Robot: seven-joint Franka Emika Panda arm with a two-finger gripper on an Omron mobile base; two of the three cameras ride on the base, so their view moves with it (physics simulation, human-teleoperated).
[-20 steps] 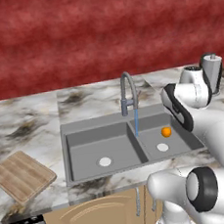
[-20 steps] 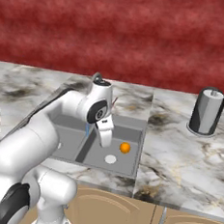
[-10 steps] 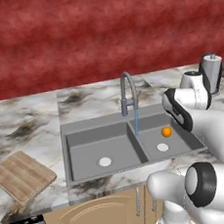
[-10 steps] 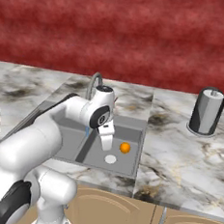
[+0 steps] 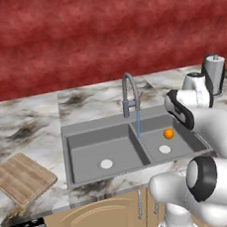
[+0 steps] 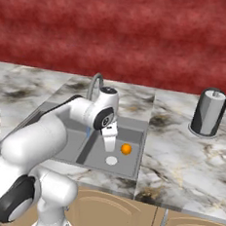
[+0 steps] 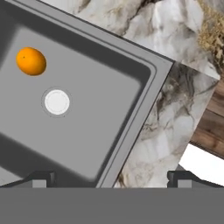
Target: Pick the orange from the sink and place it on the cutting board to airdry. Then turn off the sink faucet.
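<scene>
Lower now, arm nears bright round orange (image 7: pixel 31 61).

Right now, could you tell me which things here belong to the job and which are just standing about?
Job:
orange, in the right basin
sink
cutting board, on the counter left of the sink
sink faucet, water running
gripper, above the right basin

Standing about:
dark canister, on the counter to the right
</scene>
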